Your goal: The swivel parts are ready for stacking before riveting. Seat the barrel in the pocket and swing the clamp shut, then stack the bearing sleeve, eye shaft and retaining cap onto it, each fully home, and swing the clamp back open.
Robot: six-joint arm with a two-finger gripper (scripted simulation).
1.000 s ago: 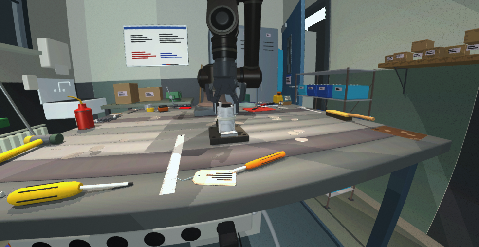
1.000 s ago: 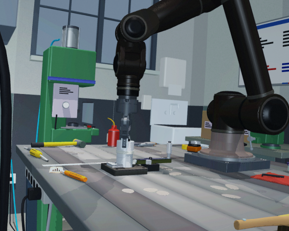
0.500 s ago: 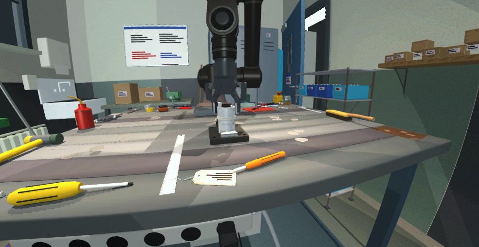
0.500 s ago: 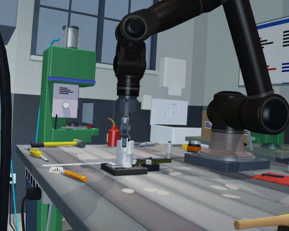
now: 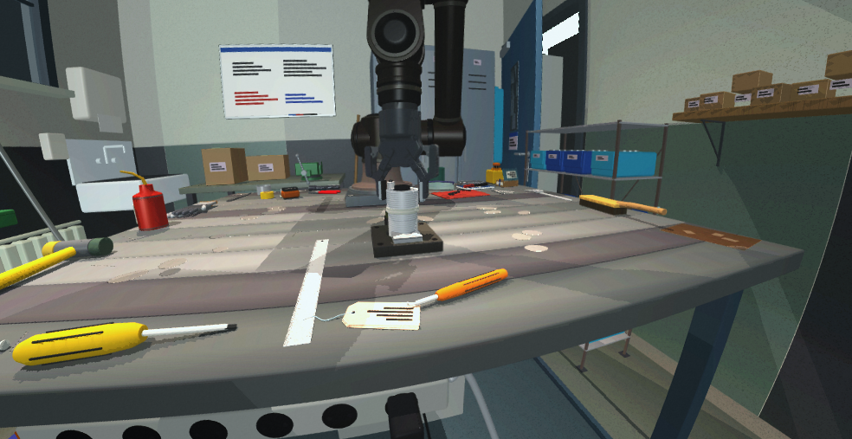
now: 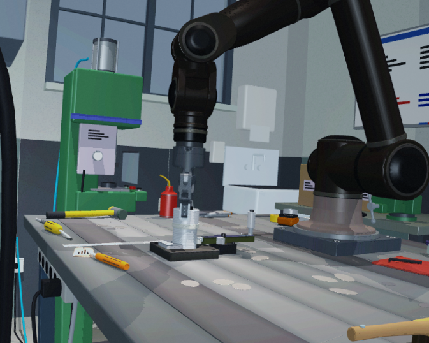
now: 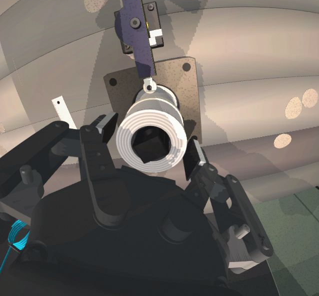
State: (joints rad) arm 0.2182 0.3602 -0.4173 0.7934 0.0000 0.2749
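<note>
In the middle of the bench a dark fixture plate [image 5: 407, 240] [image 6: 184, 252] [image 7: 154, 96] carries an upright stack of pale ribbed swivel parts [image 5: 400, 208] [image 6: 185, 227] [image 7: 152, 137], with a dark square-holed piece showing in the top ring. The clamp arm [image 6: 227, 239] [image 7: 138, 27] lies level behind the plate, its tip at the stack's base. My gripper [image 5: 400, 184] [image 6: 184, 209] [image 7: 150, 145] is open and holds nothing, its fingers straddling the top of the stack.
A red oil can [image 5: 148, 204] [image 6: 168, 201] stands at the bench's far left. An orange screwdriver [image 5: 465, 285] [image 6: 110, 260], a paper tag [image 5: 382, 315], a steel rule [image 5: 307, 291] and a yellow screwdriver [image 5: 89, 339] lie near the front edge. My arm's base [image 6: 336, 229] sits behind the fixture.
</note>
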